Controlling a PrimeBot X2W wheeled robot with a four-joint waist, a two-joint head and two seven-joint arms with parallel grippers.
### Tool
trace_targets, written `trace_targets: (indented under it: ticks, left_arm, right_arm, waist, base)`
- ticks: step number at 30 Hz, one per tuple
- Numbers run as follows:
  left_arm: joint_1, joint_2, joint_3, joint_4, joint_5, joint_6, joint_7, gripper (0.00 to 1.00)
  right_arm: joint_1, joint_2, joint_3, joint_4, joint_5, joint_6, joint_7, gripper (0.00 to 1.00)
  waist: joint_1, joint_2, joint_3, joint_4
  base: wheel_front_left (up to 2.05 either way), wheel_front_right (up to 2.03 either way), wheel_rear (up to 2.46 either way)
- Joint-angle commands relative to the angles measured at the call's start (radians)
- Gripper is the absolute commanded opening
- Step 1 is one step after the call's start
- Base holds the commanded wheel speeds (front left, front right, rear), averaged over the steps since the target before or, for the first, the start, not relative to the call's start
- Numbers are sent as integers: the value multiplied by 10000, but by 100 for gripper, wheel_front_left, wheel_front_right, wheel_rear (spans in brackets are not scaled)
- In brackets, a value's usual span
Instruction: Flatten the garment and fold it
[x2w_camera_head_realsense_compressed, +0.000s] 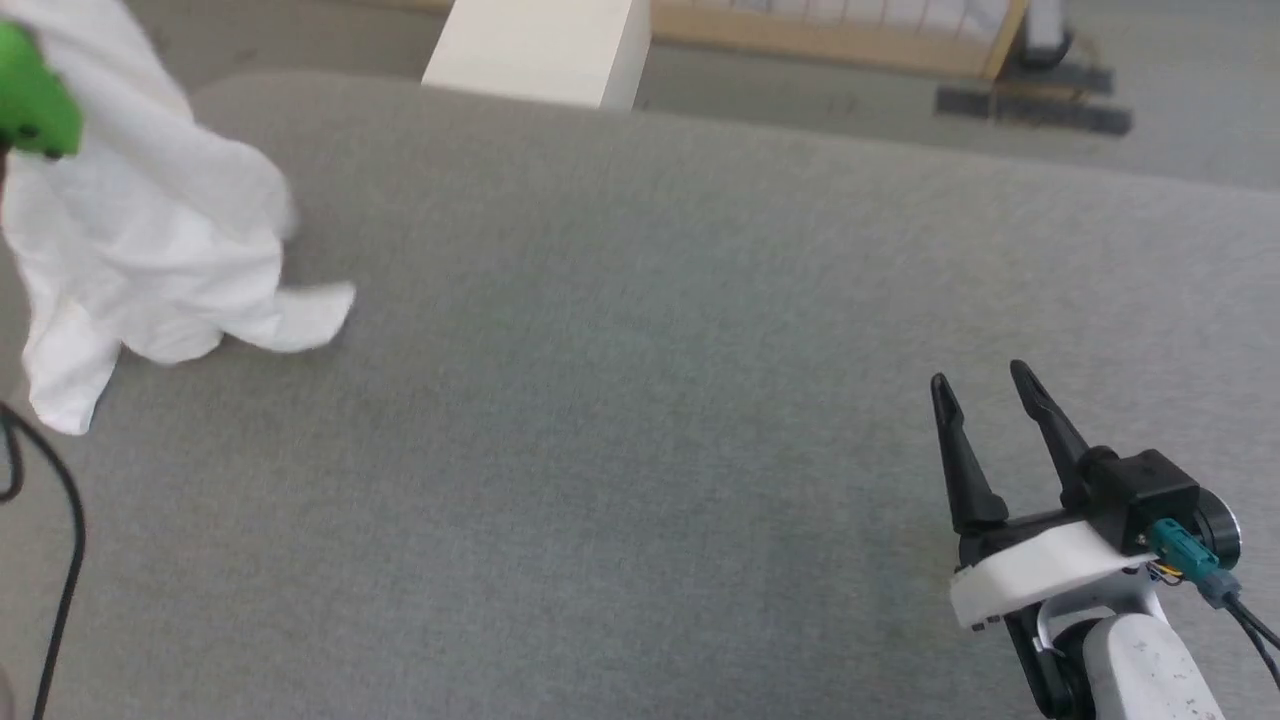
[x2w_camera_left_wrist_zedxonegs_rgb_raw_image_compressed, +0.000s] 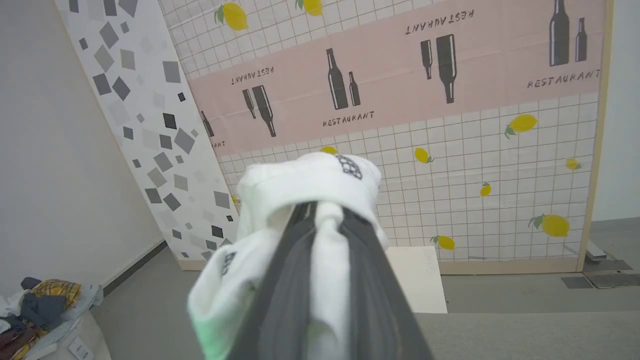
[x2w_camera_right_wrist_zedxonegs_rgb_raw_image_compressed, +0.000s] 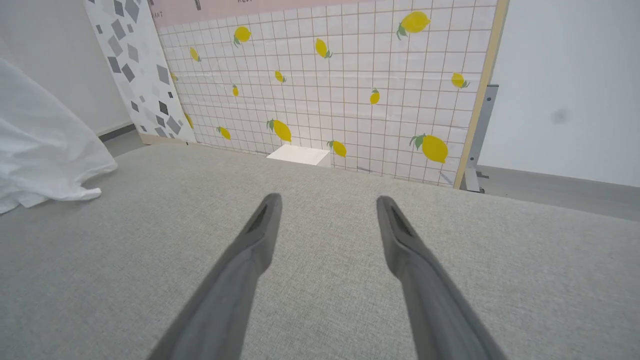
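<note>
Firmly, the left hand (x2w_camera_left_wrist_zedxonegs_rgb_raw_image_compressed: 325, 210) pinches the garment (x2w_camera_head_realsense_compressed: 150, 230) — right hand (x2w_camera_head_realsense_compressed: 980, 380) spread wide, well apart.

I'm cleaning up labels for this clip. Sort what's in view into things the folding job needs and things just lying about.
For the job: shirt, pinched in the shut left gripper; open right gripper; grey work surface.
Lying about: white box; pile of clothes; lemon-patterned panel; black cable.

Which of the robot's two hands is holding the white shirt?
The left hand, clamped shut on the garment; the right hand stands open and empty.
</note>
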Motion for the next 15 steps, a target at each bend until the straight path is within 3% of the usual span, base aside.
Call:
trace_targets:
  ticks: [1, 10, 15]
  left_arm:
    - [-326, -168, -171, -162, 134, -74, -86, 0]
    - [-1527, -1555, -1295, -998, -24, -242, -55, 0]
    - [-1398, -2469, -1876, -1101, -419, -253, 234, 0]
  right_arm:
    - [113, 3, -34, -7, 84, -17, -88, 100]
    - [351, 4, -138, -131, 144, -17, -6, 100]
    - [456, 4, -245, -296, 117, -17, 71, 100]
  waist:
    - [1, 0, -1157, -1029]
    - [1, 0, -1330, -2308]
    - [1, 0, -1126, -2831]
  base:
    - [0, 0, 0]
    - [0, 0, 0]
    - [0, 0, 0]
